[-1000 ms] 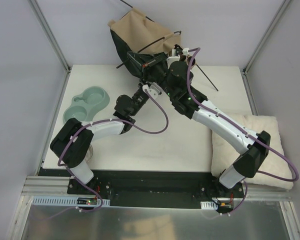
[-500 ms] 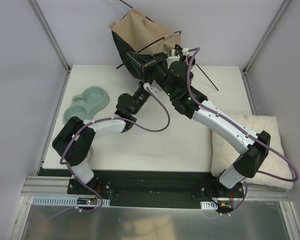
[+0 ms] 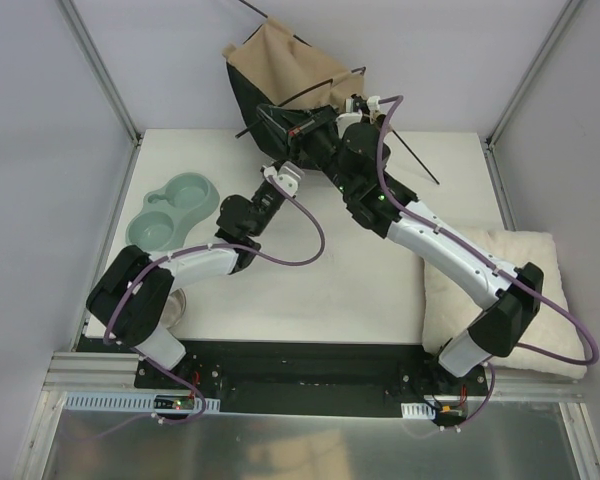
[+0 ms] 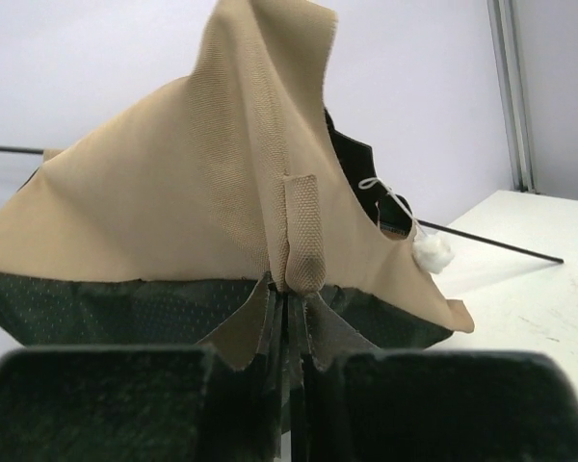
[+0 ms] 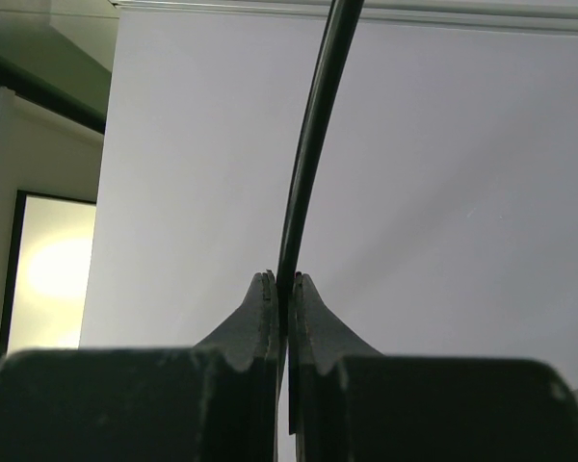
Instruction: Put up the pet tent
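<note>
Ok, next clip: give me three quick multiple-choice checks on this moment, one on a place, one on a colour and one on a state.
1. The pet tent is:
A. at the far edge of the table
B. by the arm bases
C. on the floor

2. The pom-pom toy on it is:
A. red
B. white
C. green

3. The right gripper is:
A. wide open
B. shut on nothing
C. shut on a thin black pole

Answers:
1 A: the top view shows it beyond the arms, at the far edge.
2 B: the left wrist view shows a white ball on a cord.
3 C: the right wrist view shows its fingers pinching the pole.
</note>
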